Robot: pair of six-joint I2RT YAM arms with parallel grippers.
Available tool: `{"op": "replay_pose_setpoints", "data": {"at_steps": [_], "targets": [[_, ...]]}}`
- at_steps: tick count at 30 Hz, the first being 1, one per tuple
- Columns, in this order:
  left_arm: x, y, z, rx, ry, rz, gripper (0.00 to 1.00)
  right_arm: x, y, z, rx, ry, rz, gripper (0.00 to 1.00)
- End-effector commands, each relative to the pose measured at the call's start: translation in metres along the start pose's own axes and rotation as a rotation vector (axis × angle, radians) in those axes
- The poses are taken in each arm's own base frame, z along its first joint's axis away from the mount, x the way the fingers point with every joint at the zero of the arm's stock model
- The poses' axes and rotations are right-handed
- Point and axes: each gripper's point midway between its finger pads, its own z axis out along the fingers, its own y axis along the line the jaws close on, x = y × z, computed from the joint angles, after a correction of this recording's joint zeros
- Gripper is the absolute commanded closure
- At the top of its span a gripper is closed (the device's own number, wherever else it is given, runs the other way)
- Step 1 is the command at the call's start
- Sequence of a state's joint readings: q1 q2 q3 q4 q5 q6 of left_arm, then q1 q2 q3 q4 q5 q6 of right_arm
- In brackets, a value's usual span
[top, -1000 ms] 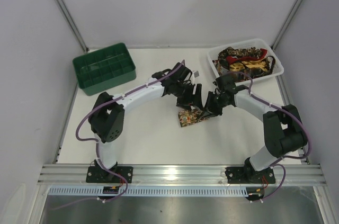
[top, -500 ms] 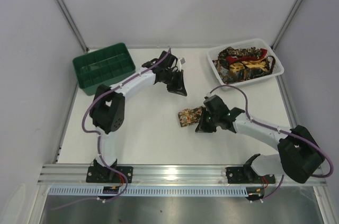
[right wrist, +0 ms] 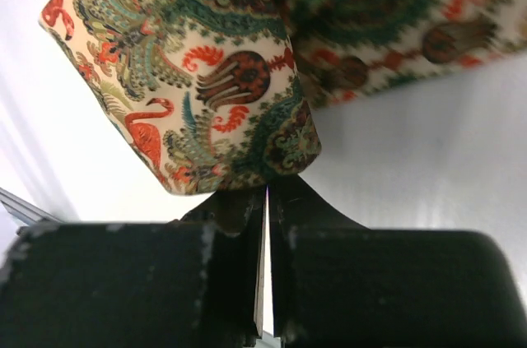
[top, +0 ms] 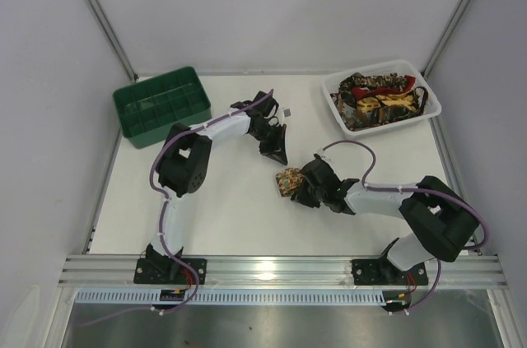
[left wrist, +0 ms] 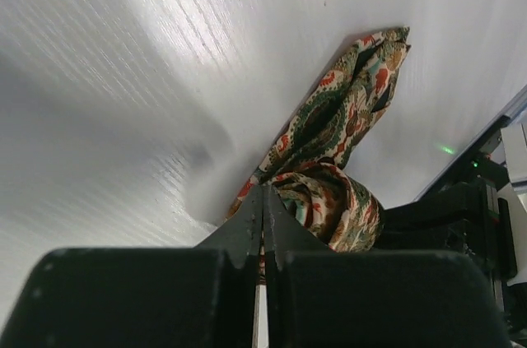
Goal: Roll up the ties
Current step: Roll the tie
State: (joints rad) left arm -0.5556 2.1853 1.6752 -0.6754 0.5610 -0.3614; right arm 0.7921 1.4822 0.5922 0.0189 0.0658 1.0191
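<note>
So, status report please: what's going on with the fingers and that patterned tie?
Left fingers shut, clear of the tie. Right fingers shut, tips at the tie. Spare ties in the white tray. Nothing in the way.

White table (top: 239, 216) enclosed by pale grey walls (top: 272, 11), with slanted metal corner struts (top: 100, 15). An aluminium rail (top: 280, 267) edges its near side; light glares off the tabletop.

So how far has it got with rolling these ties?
Nothing looks finished: the green crate holds no rolls. In hand, one paisley tie lies partly rolled, the right gripper shut at it, the left gripper shut nearby. Left: a tangle of ties in the white tray.
</note>
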Motion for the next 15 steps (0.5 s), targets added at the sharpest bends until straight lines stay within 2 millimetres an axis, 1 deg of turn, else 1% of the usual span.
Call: {"op": "replay_pose_setpoints", "data": {"at_steps": [1,2,4,5,6,8,9,10,12,13,15], "targets": [[0.007,-0.006,-0.006,0.067,0.030,0.034,1.00,-0.019,0.014,0.012,-0.019,-0.088,0.033,1.00],[0.012,-0.005,-0.004,0.065,0.051,0.025,1.00,-0.021,0.014,0.013,-0.015,-0.101,0.047,1.00],[0.016,-0.007,-0.004,0.089,0.063,0.028,1.00,-0.024,0.013,0.014,-0.002,-0.110,0.059,1.00],[0.022,-0.006,-0.002,0.095,0.074,0.022,1.00,-0.025,0.014,0.015,-0.004,-0.112,0.060,1.00],[0.022,-0.009,-0.005,0.109,0.067,0.028,1.00,-0.028,0.018,0.016,-0.014,-0.118,0.060,1.00],[0.031,-0.011,-0.005,0.128,0.085,0.020,1.00,-0.030,0.020,0.017,-0.012,-0.122,0.061,1.00],[0.034,-0.012,-0.004,0.133,0.091,0.019,0.99,-0.034,0.025,0.019,-0.015,-0.127,0.065,1.00],[0.035,-0.018,-0.007,0.162,0.089,0.027,1.00,-0.034,0.022,0.020,0.005,-0.124,0.065,1.00],[0.043,-0.020,-0.006,0.169,0.104,0.026,1.00,-0.036,0.021,0.022,0.011,-0.125,0.064,1.00],[0.042,-0.023,-0.007,0.179,0.094,0.038,1.00,-0.039,0.021,0.023,0.012,-0.124,0.064,1.00],[0.040,-0.015,-0.008,0.136,0.079,0.030,1.00,-0.038,0.019,0.024,0.016,-0.110,0.062,1.00]]}}
